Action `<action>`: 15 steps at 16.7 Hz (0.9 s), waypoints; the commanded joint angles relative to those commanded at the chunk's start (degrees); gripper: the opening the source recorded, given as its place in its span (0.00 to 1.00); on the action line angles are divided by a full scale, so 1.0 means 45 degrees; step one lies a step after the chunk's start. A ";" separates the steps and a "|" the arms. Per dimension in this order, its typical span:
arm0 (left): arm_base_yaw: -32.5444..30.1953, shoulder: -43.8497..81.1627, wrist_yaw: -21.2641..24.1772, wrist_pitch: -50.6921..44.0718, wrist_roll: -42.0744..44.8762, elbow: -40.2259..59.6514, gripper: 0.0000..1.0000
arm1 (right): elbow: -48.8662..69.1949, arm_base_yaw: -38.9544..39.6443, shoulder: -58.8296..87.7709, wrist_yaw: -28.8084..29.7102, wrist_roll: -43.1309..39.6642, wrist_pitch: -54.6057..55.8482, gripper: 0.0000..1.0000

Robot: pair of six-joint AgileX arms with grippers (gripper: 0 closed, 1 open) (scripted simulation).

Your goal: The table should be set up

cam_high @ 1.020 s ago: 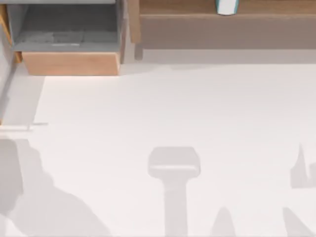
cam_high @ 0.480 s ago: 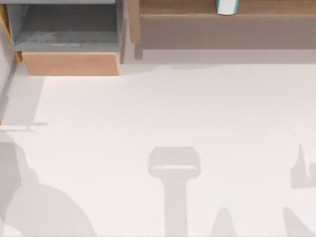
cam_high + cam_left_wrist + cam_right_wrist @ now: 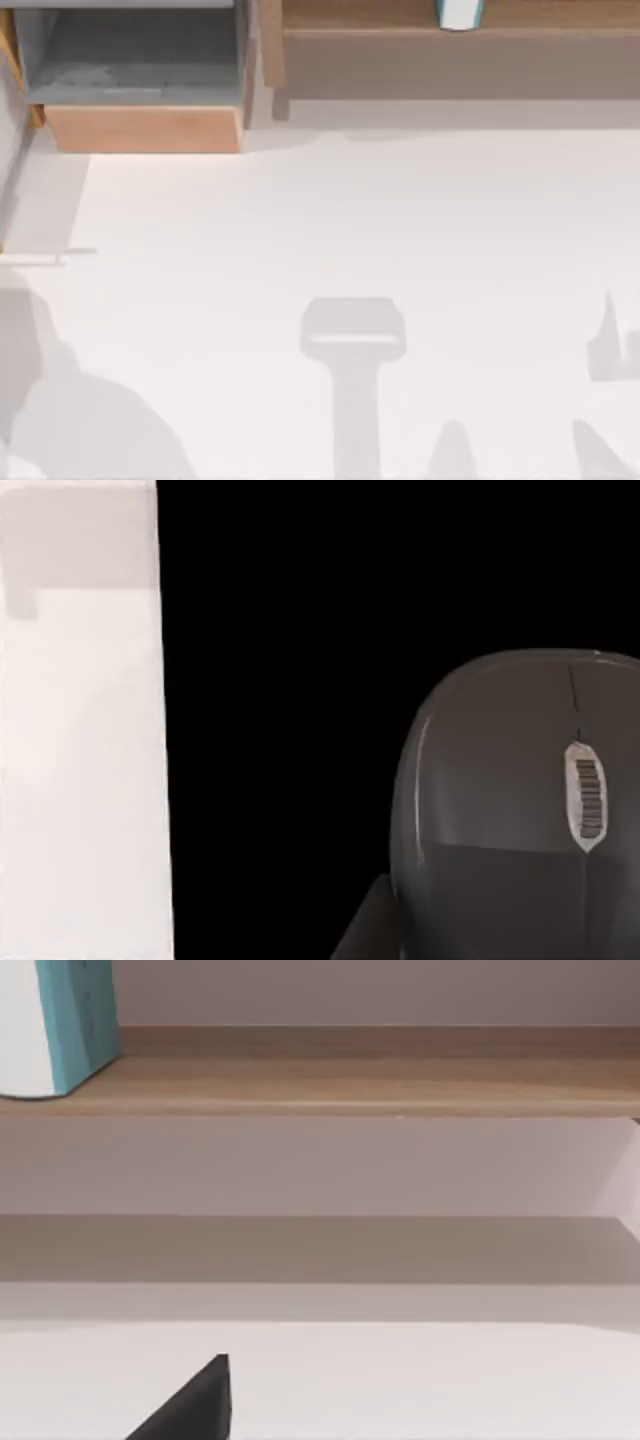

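White table (image 3: 400,230) spans most of the top view, bare, crossed by grey shadows along its near edge and left side. Long light-brown wooden shelf (image 3: 450,35) is set along the far edge, right of centre; it is also seen in the right wrist view (image 3: 350,1085), raised above the table top. Wooden-fronted box with grey inside (image 3: 140,80) is placed at the far left, just beside the shelf's left end. A white and teal container (image 3: 460,12) is stood on the shelf, cut off by the frame; seen again at (image 3: 55,1025). A dark grey computer mouse (image 3: 520,800) with a scroll wheel is seen close up in the left wrist view against black, a strip of table (image 3: 80,760) beside it. A dark fingertip of the right gripper (image 3: 195,1405) is seen over the table; released or clenched cannot be told. Left gripper's state cannot be told either.
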 joint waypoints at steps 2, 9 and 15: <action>0.0000 0.0000 0.0000 0.0000 0.0000 0.0000 0.60 | 0.0000 0.0000 0.0000 0.0000 0.0000 0.0000 1.00; 0.0000 0.0000 0.0000 0.0000 0.0000 0.0000 1.00 | 0.0000 0.0000 0.0000 0.0000 0.0000 0.0000 1.00; 0.0000 0.0000 0.0000 0.0000 0.0000 0.0000 1.00 | 0.0000 0.0000 0.0000 0.0000 0.0000 0.0000 1.00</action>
